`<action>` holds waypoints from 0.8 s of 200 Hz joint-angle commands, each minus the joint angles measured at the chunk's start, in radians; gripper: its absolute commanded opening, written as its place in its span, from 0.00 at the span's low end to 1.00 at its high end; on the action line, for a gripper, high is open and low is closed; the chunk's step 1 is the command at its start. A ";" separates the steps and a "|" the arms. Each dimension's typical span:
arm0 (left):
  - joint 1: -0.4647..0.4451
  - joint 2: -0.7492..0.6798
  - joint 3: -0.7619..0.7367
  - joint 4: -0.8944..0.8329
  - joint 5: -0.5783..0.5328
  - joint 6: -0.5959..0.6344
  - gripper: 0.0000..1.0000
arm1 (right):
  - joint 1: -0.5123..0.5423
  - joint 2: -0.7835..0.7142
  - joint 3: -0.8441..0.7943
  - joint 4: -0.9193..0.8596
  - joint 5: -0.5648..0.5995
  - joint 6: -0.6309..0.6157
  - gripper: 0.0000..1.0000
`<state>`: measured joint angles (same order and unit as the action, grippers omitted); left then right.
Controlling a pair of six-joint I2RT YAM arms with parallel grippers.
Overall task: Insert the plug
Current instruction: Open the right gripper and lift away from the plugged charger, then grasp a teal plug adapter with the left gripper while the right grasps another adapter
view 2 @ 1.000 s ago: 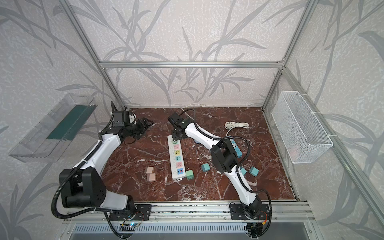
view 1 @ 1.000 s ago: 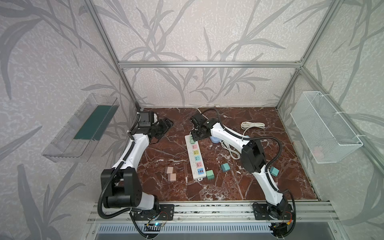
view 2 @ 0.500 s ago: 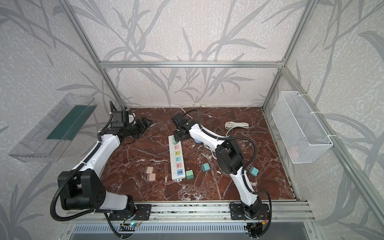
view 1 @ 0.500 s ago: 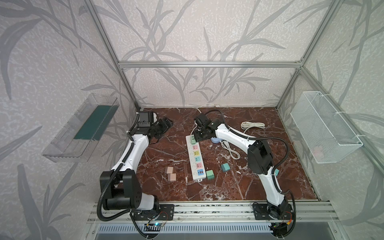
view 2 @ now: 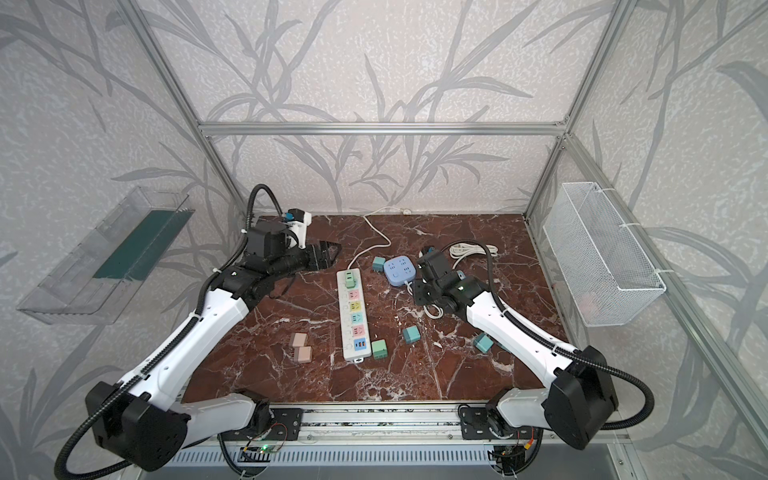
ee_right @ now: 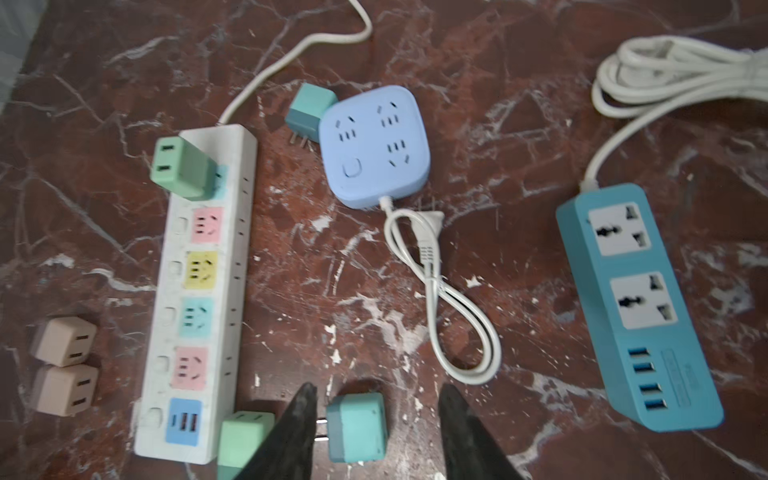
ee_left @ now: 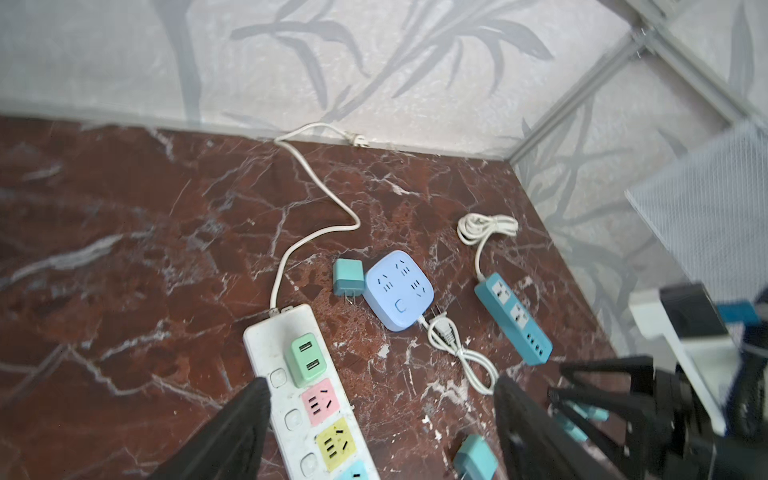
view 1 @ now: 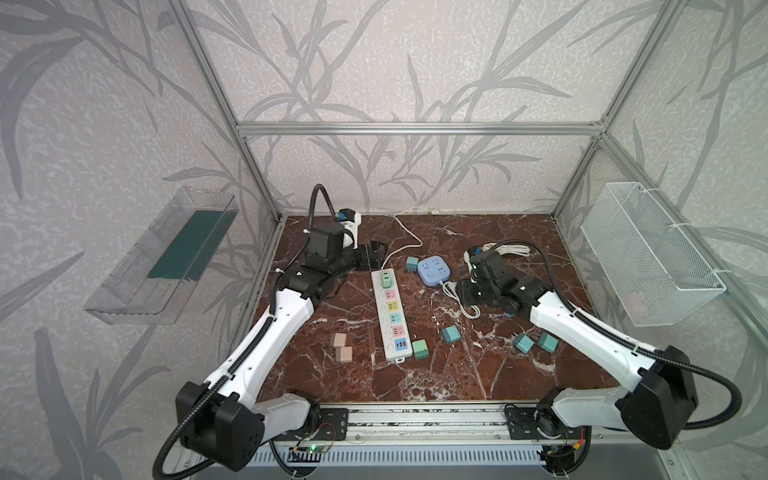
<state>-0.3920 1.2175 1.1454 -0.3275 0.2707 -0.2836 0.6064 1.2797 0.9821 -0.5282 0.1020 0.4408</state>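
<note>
Marble top (view 1: 519,365), right gripper (view 1: 464,292) now away from seated green plug (view 1: 386,277)

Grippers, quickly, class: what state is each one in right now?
Left gripper: open, holding nothing.
Right gripper: open, holding nothing; the teal plug in its wrist view lies ungripped on the table.

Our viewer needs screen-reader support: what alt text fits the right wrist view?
Open right gripper frames a teal plug adapter lying on the marble table; a green adapter sits in the end socket of the white power strip.
</note>
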 commanded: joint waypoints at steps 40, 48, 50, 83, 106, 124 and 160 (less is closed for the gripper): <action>-0.306 0.075 -0.053 -0.022 -0.097 0.425 0.80 | -0.286 -0.169 -0.239 0.082 -0.150 0.063 0.55; -0.338 0.102 -0.026 -0.070 -0.101 0.431 0.80 | -0.303 -0.184 -0.262 0.102 -0.160 0.062 0.56; -0.347 0.112 -0.020 -0.086 -0.104 0.435 0.80 | -0.307 -0.189 -0.267 0.107 -0.163 0.064 0.57; -0.508 0.242 0.002 -0.142 -0.226 0.464 0.87 | -0.381 -0.285 -0.365 0.162 -0.164 0.116 0.63; -0.593 0.350 -0.008 -0.132 -0.270 0.483 0.87 | -0.402 -0.328 -0.396 0.176 -0.193 0.117 0.65; -0.615 0.425 0.022 -0.123 -0.256 0.471 0.88 | -0.405 -0.330 -0.405 0.179 -0.204 0.111 0.67; -0.613 0.599 0.176 -0.217 -0.286 0.456 0.92 | -0.408 -0.327 -0.425 0.222 -0.247 0.112 0.69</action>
<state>-1.0126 1.7493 1.2091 -0.4763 0.0322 0.1574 0.2035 0.9558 0.5629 -0.3435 -0.1005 0.5507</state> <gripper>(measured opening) 0.908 0.688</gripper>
